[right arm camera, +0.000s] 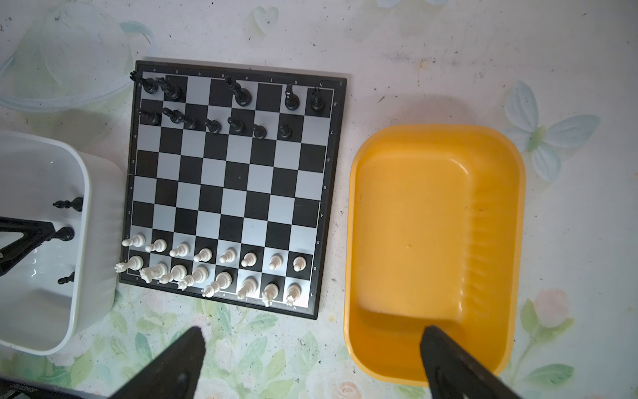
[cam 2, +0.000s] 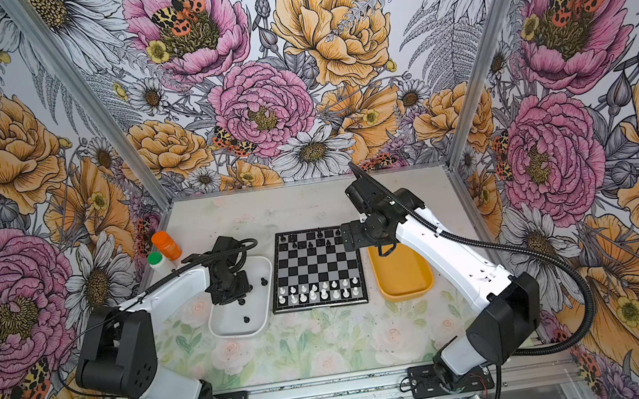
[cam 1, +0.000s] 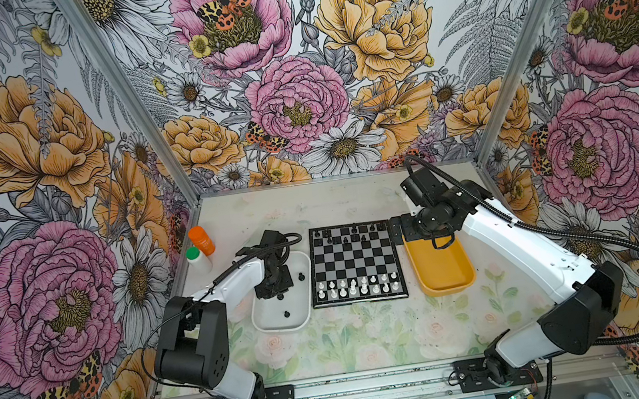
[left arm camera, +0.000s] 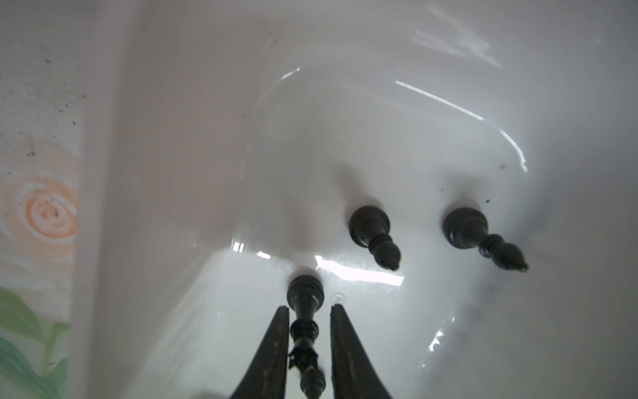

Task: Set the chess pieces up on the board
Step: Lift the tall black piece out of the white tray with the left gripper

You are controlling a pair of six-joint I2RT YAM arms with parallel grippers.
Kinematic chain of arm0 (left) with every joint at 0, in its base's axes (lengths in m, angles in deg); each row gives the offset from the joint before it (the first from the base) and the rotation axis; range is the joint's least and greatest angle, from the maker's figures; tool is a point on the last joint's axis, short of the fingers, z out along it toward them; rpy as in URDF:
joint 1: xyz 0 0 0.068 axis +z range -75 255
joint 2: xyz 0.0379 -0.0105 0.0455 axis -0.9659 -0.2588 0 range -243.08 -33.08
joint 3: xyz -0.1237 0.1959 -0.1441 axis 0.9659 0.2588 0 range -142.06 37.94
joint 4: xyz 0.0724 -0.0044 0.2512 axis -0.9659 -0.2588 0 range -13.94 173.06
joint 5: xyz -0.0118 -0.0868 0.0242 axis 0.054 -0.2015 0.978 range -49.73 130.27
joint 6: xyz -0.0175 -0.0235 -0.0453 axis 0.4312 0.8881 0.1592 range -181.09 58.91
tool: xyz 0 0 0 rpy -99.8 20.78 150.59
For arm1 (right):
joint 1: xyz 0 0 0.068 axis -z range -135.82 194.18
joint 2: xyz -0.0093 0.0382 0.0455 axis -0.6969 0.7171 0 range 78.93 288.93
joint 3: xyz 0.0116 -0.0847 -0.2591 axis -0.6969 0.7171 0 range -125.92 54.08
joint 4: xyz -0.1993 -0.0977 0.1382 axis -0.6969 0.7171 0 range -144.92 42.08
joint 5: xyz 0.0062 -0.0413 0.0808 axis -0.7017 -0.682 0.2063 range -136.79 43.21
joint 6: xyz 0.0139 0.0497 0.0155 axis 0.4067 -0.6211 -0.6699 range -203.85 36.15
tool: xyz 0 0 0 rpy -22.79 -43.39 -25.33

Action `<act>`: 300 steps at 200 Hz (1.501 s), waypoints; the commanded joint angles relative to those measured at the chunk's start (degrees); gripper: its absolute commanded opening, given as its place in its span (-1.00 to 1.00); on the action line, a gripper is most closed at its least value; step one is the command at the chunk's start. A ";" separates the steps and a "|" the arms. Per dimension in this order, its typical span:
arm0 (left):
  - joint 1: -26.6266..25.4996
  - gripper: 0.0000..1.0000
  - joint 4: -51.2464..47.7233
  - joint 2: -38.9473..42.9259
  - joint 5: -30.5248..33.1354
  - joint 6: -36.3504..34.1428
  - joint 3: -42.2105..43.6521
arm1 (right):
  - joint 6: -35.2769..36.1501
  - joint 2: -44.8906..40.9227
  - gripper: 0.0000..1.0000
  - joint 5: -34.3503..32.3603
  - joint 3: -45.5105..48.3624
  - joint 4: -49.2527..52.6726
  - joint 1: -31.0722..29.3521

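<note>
The board (cam 1: 355, 263) lies flat mid-table. White chess pieces (cam 1: 358, 285) fill its two near rows. Black chess pieces (right arm camera: 224, 114) stand in its two far rows, with gaps among them. My left gripper (left arm camera: 309, 306) is down inside the white tray (cam 1: 284, 326), open around a tall black piece (left arm camera: 303, 311) whose base is at the tray floor. Two more black pieces (left arm camera: 374, 235) (left arm camera: 483, 238) stand loose close by in that tray. My right gripper (right arm camera: 312, 331) hangs wide open and holds nothing, high above the gap between the board and the yellow tray (right arm camera: 352, 207).
An orange bottle (cam 1: 201, 240) and a white bottle with a green cap (cam 1: 196, 258) stand left of the white tray, by the wall. A pale cup and saucer are printed on the table covering beyond the white tray. Flowered walls close in three sides.
</note>
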 commanded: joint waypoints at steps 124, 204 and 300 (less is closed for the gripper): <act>-0.72 -0.80 -0.08 0.52 -0.15 -1.56 0.65 | -2.59 -2.68 0.99 -1.32 0.11 0.32 0.21; -0.63 -0.88 -8.09 2.43 1.61 -4.24 -8.26 | -2.24 -1.91 0.99 -1.06 -1.63 0.42 0.26; -5.13 -0.87 -17.28 -9.89 3.30 -7.95 -40.54 | -3.58 -4.76 0.99 -2.67 -0.51 1.13 0.47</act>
